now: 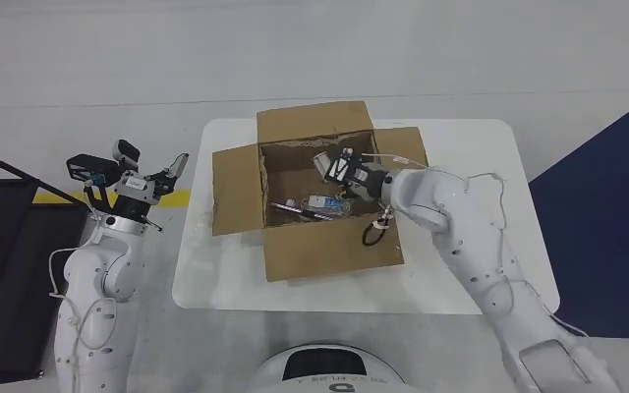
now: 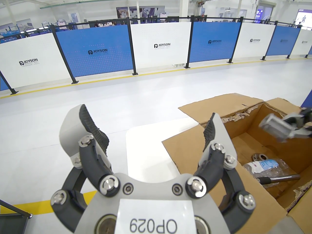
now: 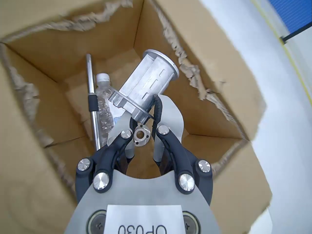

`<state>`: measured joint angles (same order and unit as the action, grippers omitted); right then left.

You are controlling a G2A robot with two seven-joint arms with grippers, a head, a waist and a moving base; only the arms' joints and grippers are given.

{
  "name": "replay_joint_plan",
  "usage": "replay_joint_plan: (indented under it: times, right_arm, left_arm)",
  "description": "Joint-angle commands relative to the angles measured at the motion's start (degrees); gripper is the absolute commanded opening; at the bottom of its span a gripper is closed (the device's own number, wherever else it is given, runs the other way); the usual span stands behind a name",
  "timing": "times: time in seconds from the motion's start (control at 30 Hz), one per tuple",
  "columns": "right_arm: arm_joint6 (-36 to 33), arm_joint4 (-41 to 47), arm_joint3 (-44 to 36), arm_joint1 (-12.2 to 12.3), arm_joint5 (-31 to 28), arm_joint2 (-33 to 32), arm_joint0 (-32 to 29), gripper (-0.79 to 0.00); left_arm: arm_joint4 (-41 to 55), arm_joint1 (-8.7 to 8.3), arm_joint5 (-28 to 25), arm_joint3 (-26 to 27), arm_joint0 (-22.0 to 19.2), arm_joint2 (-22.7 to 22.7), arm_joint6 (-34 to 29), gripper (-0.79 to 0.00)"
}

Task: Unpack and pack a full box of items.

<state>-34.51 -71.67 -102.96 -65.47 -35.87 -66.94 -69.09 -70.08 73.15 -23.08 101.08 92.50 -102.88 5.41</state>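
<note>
left tool (image 2: 148,122): held over the floor (image 1: 118,59), off the left edge of the table (image 1: 462,157), well apart from the box. fingers (image 2: 95,127) spread wide apart, nothing btwn them.

table: white, rounded corners. carries one cardboard box (image 1: 334,251) approx. at centre, all four flaps folded outward, torn edges along the rim.

box contents, per top view, l to r:
- rod (image 1: 290,207): metal w/ dark grip section, lies flat on the box floor along the near wall.
- bottle (image 1: 329,204): clear plastic, white cap, lies on its side just beside the rod; the two look to be touching in the right wrist view.
- flange (image 3: 140,135): small round metal ring w/ bolt holes, flat on the box floor, below the right tool.
- metal cylinder (image 1: 324,164): silver, flanged at both ends, held tilted above the box floor inside the opening, clear of the other items.

right tool (image 1: 344,169): inside the box opening, toward the far-right corner. fingers closed onto the lower flange of the metal cylinder; free end of the cylinder points away from the tool, toward the box's far wall.
</note>
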Motion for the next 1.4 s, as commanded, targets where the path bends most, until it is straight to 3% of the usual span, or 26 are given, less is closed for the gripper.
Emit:
replay_joint_plan:
  times: [0.0,0.13,0.23,0.33,0.63,0.77,0.9,1.0,1.2,1.37]
  right_arm:
    - [3.62,0.6,-8.8,1.26,-1.35,-9.01,-9.68,-0.785]
    - [7.37,5.06,-11.81,2.41,-0.54,-19.76,-19.52,-0.785]
    - [8.72,10.7,-10.14,2.56,0.55,-23.17,-21.24,-0.785]
    - [9.96,15.23,-8.42,2.35,5.83,-24.5,-20.23,-0.785]
    - [10.0,17.48,-8.78,2.35,3.89,-23.75,-20.59,-0.785]
    - [-1.49,34.55,-4.28,3.15,1.21,-26.92,-19.37,-0.785]
    - [-26.79,63.84,5.75,5.13,1.52,-31.07,-13.87,-0.785]
    - [-42.51,78.22,13.82,7.0,8.6,-35.14,-9.52,-0.785]
    - [-49.89,89.78,23.67,10.61,15.97,-40.25,-8.39,-0.785]
    - [-50.46,89.24,24.49,11.06,16.54,-40.48,-8.56,-0.785]
  left_arm:
    - [0.0,0.0,0.0,0.0,0.0,0.0,0.0,0.0]
    - [0.0,0.0,0.0,0.0,0.0,0.0,0.0,0.0]
    - [0.0,0.0,0.0,0.0,0.0,0.0,0.0,0.0]
    - [0.0,0.0,0.0,0.0,0.0,0.0,0.0,0.0]
    - [0.0,0.0,0.0,0.0,0.0,0.0,0.0,0.0]
    - [0.0,0.0,0.0,0.0,0.0,0.0,0.0,0.0]
    - [0.0,0.0,0.0,0.0,0.0,0.0,0.0,0.0]
    - [0.0,0.0,0.0,0.0,0.0,0.0,0.0,0.0]
    - [0.0,0.0,0.0,0.0,0.0,0.0,0.0,0.0]
    - [0.0,0.0,0.0,0.0,0.0,0.0,0.0,0.0]
